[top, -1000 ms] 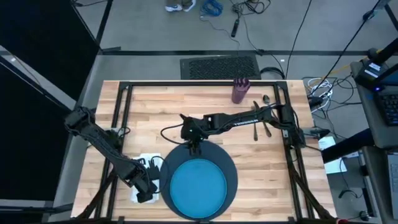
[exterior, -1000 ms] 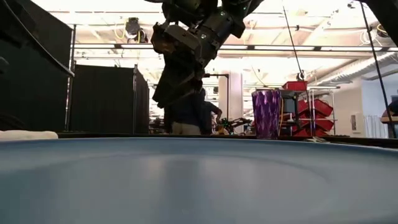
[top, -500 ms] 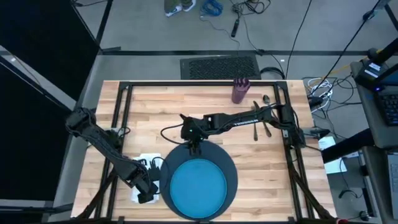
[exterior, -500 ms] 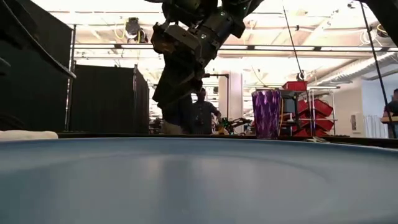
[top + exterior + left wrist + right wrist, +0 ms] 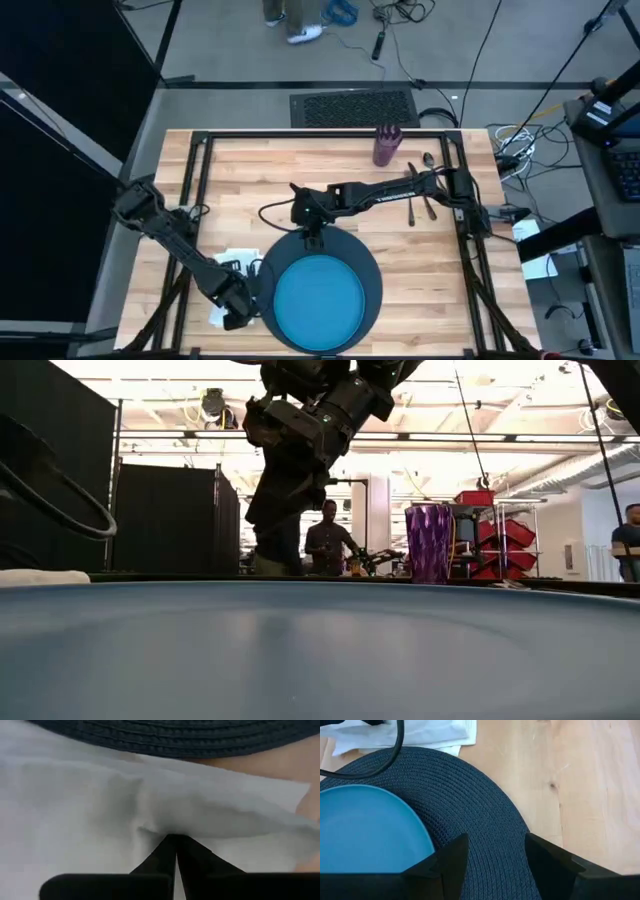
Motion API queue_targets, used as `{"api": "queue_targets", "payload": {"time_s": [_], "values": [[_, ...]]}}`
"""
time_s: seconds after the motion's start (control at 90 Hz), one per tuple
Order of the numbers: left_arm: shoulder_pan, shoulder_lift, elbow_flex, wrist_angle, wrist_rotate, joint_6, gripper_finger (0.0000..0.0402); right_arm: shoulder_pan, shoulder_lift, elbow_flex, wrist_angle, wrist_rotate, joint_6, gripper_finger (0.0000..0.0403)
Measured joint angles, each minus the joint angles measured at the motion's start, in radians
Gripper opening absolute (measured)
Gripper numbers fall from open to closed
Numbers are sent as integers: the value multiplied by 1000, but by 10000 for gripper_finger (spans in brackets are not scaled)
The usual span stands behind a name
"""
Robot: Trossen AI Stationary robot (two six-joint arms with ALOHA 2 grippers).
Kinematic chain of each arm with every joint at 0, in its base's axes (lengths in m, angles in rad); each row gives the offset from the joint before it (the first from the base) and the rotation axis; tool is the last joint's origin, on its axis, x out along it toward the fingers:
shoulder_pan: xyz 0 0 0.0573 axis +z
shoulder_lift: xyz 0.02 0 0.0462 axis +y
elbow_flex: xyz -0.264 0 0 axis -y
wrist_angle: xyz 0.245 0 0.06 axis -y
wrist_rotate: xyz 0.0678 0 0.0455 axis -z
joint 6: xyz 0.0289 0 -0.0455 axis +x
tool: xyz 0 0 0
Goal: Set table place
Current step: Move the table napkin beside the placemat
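From above, the left gripper (image 5: 232, 312) sits low at the near left of the large light-wood butcher-block table (image 5: 250, 180), down on the crumpled white cloth napkin (image 5: 224, 262) that lies just beside the left edge of the big dark grey round woven charger (image 5: 368, 270). Only the left wrist view shows the grip itself: the two dark fingers (image 5: 175, 855) are pressed together on a raised fold of the soft, wrinkled napkin (image 5: 100, 795), with the charger's ribbed rim (image 5: 190, 737) and a strip of bare wood beyond it. On the charger lies the smaller bright blue smooth plate (image 5: 318, 298), which in the low view fills the whole foreground as a broad, faintly glossy blur (image 5: 320, 660). The right gripper (image 5: 312, 236) reaches in from the right and hovers at the charger's far edge; its wrist view shows the jaws spread apart over the coarse braided weave (image 5: 485, 820), with the blue plate (image 5: 365, 830) to one side and grainy wood on the other. Farther right, near the far edge, stands the purple faceted cup (image 5: 386, 146), translucent and upright in the low view (image 5: 429, 542), and right of it lies the silver cutlery (image 5: 422, 196), too small to tell apart. The low view shows people (image 5: 333, 545) standing in the room behind.
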Motion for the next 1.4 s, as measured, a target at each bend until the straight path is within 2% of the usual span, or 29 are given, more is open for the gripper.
{"api": "queue_targets", "payload": {"time_s": [0.122, 0.456, 0.667, 0.844, 1.011, 1.122, 1.222, 1.4], "values": [[1, 1, 9, -10, 13, 6, 22, 0, 0, 0, 0, 0, 0, 183], [-1, 4, 24, -25, 24, 57, 129, 0, 0, 0, -1, 0, 0, 183], [-1, 4, 24, -35, 8, 57, 174, 0, 0, 0, -8, 0, 0, 183], [5, 8, 53, -88, 17, 59, 182, 0, 0, 0, -8, 0, -6, 183], [7, -11, 155, -208, 18, 60, 183, -2, 0, 0, -7, 0, -7, 183], [6, -11, 202, -309, -48, 76, 183, -2, 0, 0, -6, 0, -7, 183], [7, -12, 187, -327, -118, 78, 183, -2, 0, 0, -7, 0, -2, 183], [26, -12, 109, -304, -130, 79, 183, -1, 0, 0, -12, 0, -1, 183]]}}
